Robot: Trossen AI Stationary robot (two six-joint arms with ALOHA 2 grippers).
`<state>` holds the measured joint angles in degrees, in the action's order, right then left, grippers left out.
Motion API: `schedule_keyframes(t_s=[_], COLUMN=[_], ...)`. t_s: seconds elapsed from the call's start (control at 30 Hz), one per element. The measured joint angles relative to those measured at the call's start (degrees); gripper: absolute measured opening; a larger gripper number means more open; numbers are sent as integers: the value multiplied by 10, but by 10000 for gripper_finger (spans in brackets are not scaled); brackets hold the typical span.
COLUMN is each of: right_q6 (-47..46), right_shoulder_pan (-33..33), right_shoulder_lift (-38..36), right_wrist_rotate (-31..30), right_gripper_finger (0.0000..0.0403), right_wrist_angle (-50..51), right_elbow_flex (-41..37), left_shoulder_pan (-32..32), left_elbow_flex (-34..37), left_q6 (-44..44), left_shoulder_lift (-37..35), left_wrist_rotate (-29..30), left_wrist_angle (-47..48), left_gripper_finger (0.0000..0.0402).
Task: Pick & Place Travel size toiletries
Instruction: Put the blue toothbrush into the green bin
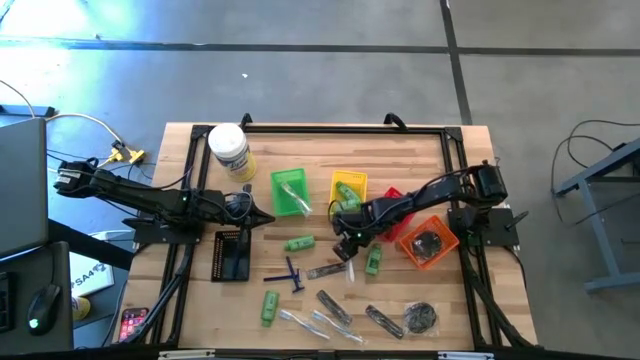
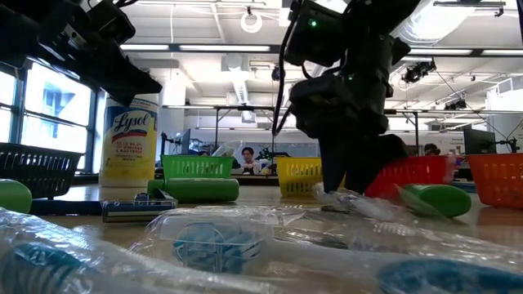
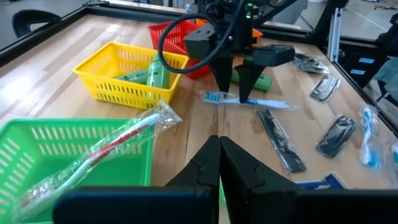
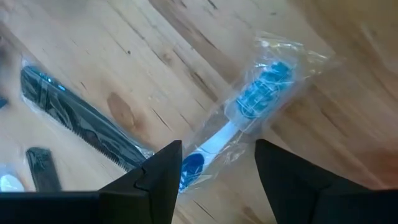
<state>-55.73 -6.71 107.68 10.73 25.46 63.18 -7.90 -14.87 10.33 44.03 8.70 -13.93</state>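
Right gripper [image 3: 235,87] stood open, straddling a wrapped toothbrush [image 4: 249,115] mid-table. Left gripper [image 3: 219,163] sat closed, empty, near the green basket [image 3: 37,140]. A few items were binned; most toiletries were still loose along the table's front edge.

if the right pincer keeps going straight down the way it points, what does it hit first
Most likely the wrapped toothbrush: the open right pincer points down with its fingers on either side of the packet's handle. Bare table lies under it; the remaining height is unclear.

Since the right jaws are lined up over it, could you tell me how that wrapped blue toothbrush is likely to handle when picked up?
The wrapped toothbrush looks light, with a slim stiff handle. Its loose, crinkled clear wrapper could slide under the open jaws of the right gripper. Lying flat on the table, it will probably skid rather than roll.
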Motion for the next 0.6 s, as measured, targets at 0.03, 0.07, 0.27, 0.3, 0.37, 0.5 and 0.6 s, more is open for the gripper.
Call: schedule_keyframes(t_s=[0.03, 0.07, 0.27, 0.3, 0.37, 0.5, 0.6], right_q6=[6, 11, 48, 50, 54, 75, 75], right_shoulder_pan=[-1, -3, -22, -25, -32, -42, -44], right_shoulder_lift=[0, 0, 0, 0, 1, 3, 4], right_wrist_rotate=[-1, 0, -7, -13, -32, -61, -77], right_gripper_finger=[197, 197, 197, 197, 197, 197, 197], right_wrist_angle=[0, -1, -6, -4, 14, 65, 83], right_elbow_flex=[0, 0, 0, 1, 10, 31, 46], left_shoulder_pan=[0, 0, 0, 0, 0, 0, 0], left_elbow_flex=[0, 0, 0, 0, 0, 0, 0], left_q6=[0, 0, 0, 0, 0, 0, 0], left_shoulder_lift=[0, 0, 0, 0, 0, 0, 0], left_wrist_rotate=[0, 0, 5, 5, 5, 5, 5], left_wrist_angle=[0, 0, 0, 0, 0, 0, 0], left_gripper_finger=[1, 1, 1, 1, 1, 1, 1])
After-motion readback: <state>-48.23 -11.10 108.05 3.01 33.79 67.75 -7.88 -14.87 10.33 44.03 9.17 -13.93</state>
